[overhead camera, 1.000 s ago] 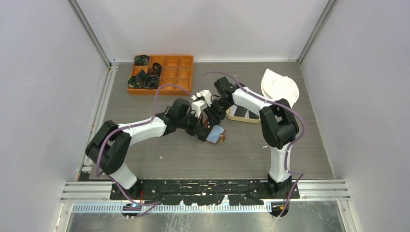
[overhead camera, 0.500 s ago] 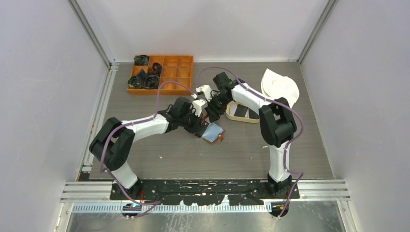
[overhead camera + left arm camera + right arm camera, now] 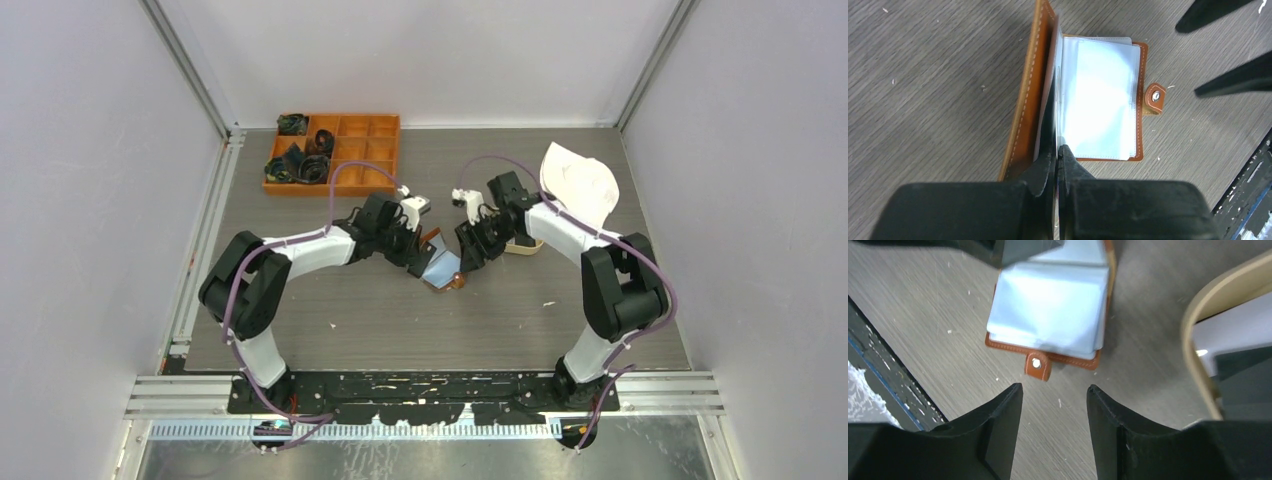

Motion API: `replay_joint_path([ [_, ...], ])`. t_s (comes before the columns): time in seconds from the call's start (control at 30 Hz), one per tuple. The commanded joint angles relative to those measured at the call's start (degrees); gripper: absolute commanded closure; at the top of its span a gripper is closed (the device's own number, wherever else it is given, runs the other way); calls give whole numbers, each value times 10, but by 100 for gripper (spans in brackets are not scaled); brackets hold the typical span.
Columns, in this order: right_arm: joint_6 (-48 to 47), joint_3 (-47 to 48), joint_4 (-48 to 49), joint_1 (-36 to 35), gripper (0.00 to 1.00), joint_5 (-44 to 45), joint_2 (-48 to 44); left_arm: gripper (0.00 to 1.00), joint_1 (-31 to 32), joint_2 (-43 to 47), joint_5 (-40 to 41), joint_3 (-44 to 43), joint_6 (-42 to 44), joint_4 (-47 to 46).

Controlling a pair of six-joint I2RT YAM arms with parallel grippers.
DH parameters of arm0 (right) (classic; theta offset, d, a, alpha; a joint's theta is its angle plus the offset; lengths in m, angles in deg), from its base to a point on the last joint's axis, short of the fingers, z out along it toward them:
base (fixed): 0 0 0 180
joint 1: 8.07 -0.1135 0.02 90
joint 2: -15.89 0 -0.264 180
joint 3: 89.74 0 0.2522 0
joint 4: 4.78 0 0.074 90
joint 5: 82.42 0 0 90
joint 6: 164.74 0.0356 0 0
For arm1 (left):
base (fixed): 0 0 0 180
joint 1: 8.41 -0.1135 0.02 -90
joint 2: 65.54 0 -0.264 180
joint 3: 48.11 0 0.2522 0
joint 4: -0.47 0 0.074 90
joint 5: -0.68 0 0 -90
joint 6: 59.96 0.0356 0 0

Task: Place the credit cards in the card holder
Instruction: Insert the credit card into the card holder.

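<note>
Your wallet [image 3: 441, 268] lies open on the table [image 3: 923, 75] between the arms. It is tan leather with pale stitching, its glossy clear sleeves [image 3: 1100, 105] lie flat, and its snap tab [image 3: 1037, 365] sticks out. Your left gripper [image 3: 1058, 152] is pinched tight on a leaf beside the upright cover [image 3: 1030, 90]. Your right gripper [image 3: 1054, 395] hangs over the tab with its jaws apart and empty.
</note>
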Motion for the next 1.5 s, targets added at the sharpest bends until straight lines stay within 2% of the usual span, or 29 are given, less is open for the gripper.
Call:
replay_joint_path([
  [0.0, 0, -80, 111, -6, 44, -47, -56, 100, -5, -13, -30, -25, -9, -7],
  [0.13, -67, -119, 163, -35, 40, 12, -80, 100, -6, -23, -45, -30, -21, -6],
  [0.37, -93, -112, 172, -84, 41, 108, -53, 100, -10, -30, -56, -44, -43, 14],
  [0.63, -153, -102, 163, -94, 63, 178, -47, 100, -39, -67, -115, -97, -91, 67],
  [0.8, -206, -105, 173, -94, 72, 207, -48, 100, -56, -106, -159, -140, -117, 103],
  [1.1, -258, -102, 193, -93, 74, 219, -39, 100, -66, -133, -185, -151, -152, 99],
  [1.27, -249, -91, 189, -88, 64, 221, -39, 100, -73, -139, -190, -147, -178, 87],
  [1.37, -210, -81, 186, -67, 47, 179, -71, 100, -76, -140, -194, -137, -191, 70],
  [1.47, -119, -71, 202, -29, 30, 107, -99, 100, -77, -142, -196, -126, -205, 51],
])
